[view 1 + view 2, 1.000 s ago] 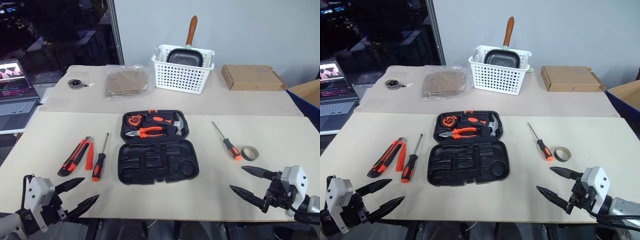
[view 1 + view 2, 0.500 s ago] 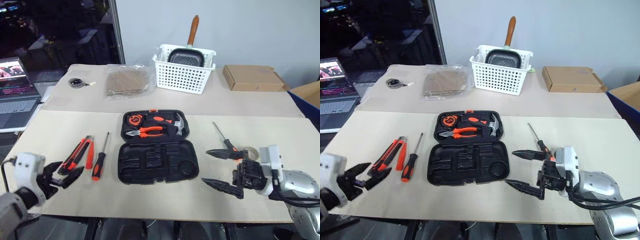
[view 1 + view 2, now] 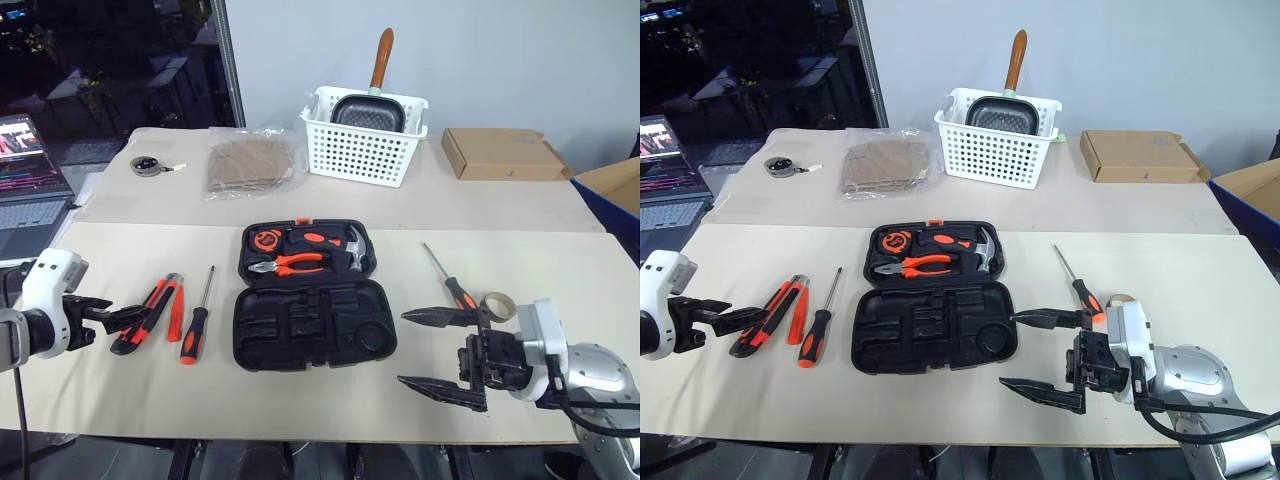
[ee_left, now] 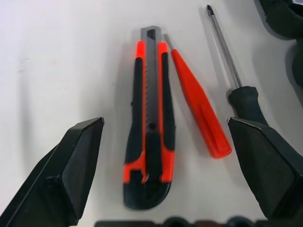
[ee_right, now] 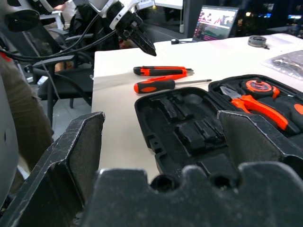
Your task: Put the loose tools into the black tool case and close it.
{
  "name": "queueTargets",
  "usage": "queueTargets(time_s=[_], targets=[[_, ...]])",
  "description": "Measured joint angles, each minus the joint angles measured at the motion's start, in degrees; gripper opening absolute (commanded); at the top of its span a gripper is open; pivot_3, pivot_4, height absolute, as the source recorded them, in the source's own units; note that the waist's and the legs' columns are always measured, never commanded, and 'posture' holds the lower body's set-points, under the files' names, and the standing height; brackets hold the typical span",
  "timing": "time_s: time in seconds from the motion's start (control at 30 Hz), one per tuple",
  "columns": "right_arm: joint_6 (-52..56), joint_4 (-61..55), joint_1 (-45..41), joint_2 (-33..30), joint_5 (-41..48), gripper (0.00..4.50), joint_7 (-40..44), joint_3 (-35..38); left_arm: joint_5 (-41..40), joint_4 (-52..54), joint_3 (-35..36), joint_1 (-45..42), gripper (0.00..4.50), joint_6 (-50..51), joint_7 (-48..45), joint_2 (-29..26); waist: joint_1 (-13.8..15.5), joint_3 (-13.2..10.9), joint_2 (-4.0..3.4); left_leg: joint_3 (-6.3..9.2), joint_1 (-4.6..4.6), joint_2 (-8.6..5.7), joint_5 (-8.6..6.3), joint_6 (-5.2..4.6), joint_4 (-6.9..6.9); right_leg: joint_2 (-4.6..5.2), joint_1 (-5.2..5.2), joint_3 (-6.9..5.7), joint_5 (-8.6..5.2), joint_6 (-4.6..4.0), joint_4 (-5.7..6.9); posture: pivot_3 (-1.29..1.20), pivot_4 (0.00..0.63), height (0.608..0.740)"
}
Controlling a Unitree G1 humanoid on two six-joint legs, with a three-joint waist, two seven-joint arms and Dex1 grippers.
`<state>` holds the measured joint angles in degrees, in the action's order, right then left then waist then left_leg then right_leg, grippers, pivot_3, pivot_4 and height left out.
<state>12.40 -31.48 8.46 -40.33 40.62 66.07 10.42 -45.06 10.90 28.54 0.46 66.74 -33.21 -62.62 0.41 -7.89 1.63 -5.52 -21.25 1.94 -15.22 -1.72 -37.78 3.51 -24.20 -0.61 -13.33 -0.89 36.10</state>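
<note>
Beige bench (image 3: 300,390): left claw (image 4: 165,165), wide, now swung over utility knife (image 4: 150,118); right claw (image 3: 440,350), wide, drawn toward open black tool case (image 3: 310,295); packing unstarted.

Head views evenly lit from overhead, tabletop (image 3: 300,400) bright, shadows short and soft. Dark zone at 10–11 o'clock, a glowing laptop screen (image 3: 20,140) and a few small lights there. Left wrist view: table washed out near white, utility knife (image 4: 149,118) sharp, gripper fingers (image 4: 71,170) soft. Right wrist view: near fingers (image 5: 75,156) blurred, background dim.
</note>
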Motion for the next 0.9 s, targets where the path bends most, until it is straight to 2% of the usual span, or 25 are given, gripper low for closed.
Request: queueTargets(time_s=[0.27,0.4,0.9], targets=[[0.00,0.07,-0.28,-0.20,-0.43,4.42,-0.63,0.18,-9.27,7.16,1.52,-5.16,4.50,15.34,1.79,5.24,0.09,0.00,0.01,0.02,0.00,-0.01,-0.03,0.06,0.00,0.02,0.03,0.04,0.00,0.00,0.02,0.00,0.150,0.740],[0.00,0.36,-0.63,-0.31,-0.51,4.42,-0.90,0.23,-10.78,12.43,1.95,-7.75,4.50,23.93,7.78,10.23,0.17,0.00,0.01,0.07,0.04,-0.02,-0.01,0.10,-0.02,-0.07,0.06,0.06,0.00,0.00,0.08,0.00,0.150,0.740],[-0.32,1.03,1.21,-0.75,-1.73,4.42,-0.87,1.44,-12.57,19.85,-2.17,-8.48,4.50,25.56,33.40,22.62,0.14,0.03,0.01,0.11,0.11,-0.03,0.04,0.17,-0.03,-0.05,0.14,0.49,0.01,-0.01,0.13,0.00,0.150,0.740]])
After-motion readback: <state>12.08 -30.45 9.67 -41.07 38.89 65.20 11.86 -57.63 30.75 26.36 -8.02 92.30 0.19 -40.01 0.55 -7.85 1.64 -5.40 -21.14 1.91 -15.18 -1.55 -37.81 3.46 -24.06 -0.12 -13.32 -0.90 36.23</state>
